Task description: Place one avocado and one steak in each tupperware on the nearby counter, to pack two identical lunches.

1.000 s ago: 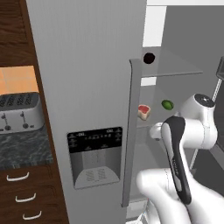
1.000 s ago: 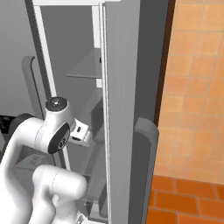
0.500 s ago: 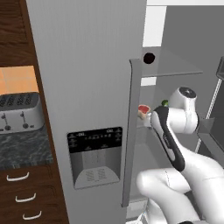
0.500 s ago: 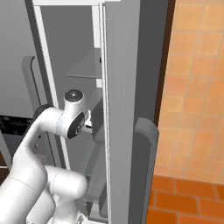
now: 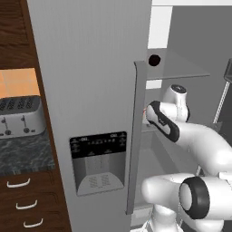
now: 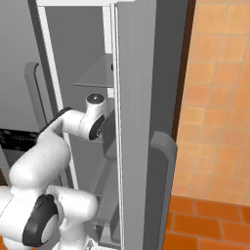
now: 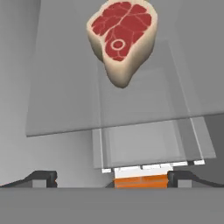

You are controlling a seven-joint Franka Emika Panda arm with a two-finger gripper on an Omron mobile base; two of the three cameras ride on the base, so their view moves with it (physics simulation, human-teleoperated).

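Inside fridge, hand [image 7: 112,177] fingers apart; hand cam shows steak [image 7: 121,37] on shelf

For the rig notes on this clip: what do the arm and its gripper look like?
The arm is made of glossy white rounded tubular links with dark joint bands and round light grey end caps ringed in black, one cap near the base. No cables show, but small markings do. The gripper has two small dark finger tips, seen in the hand view.
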